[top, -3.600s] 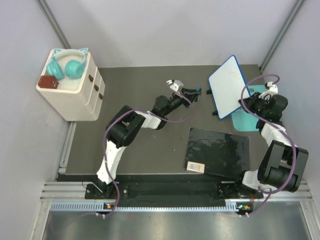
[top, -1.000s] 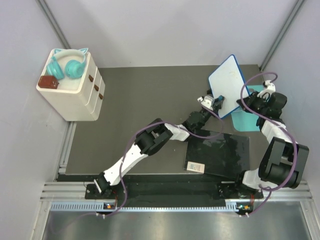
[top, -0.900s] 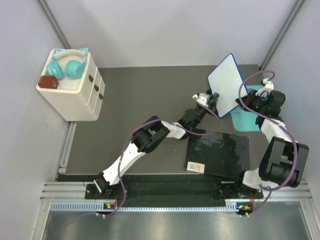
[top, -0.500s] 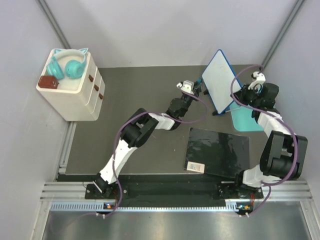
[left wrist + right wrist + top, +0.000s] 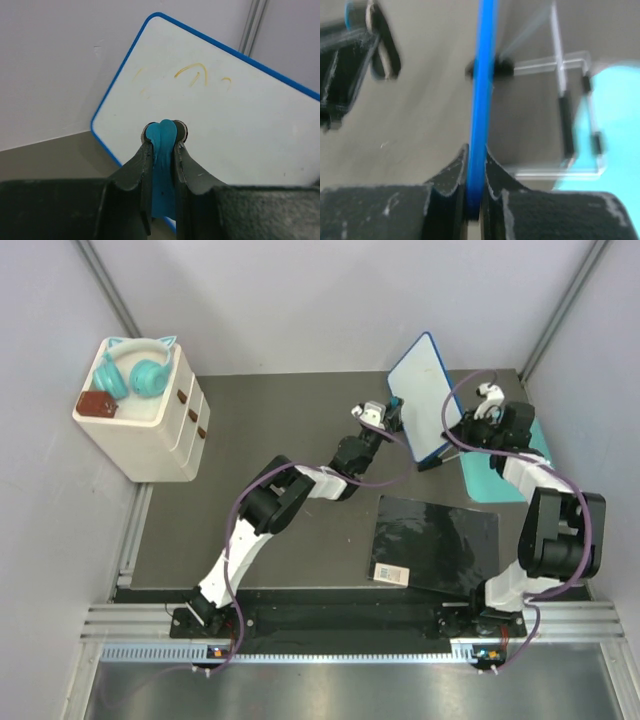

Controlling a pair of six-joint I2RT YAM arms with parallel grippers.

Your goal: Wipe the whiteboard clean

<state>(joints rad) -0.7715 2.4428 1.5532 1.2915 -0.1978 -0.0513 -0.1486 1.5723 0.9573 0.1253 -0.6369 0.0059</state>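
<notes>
The whiteboard [image 5: 418,390], white with a thin blue rim, is lifted and tilted at the back right. My right gripper [image 5: 452,432] is shut on its lower right edge. In the right wrist view the rim [image 5: 483,75] runs edge-on between the shut fingers of my right gripper [image 5: 475,156]. My left gripper [image 5: 390,410] is just left of the board, shut on a small blue cloth [image 5: 163,150]. In the left wrist view the board [image 5: 225,130] fills the frame with faint yellow scribbles [image 5: 192,75] above my left gripper [image 5: 163,134].
A teal mat [image 5: 495,475] lies under the right arm. A glossy black sheet [image 5: 440,540] with a white label [image 5: 390,573] lies near front right. A white drawer cabinet [image 5: 150,425] with teal headphones [image 5: 132,368] stands far left. The board's clear stand [image 5: 570,100] shows behind it.
The right arm has swung the whiteboard to the left and turned it more edge-on. My left gripper has moved from the board's lower face back to the left with the cloth.
</notes>
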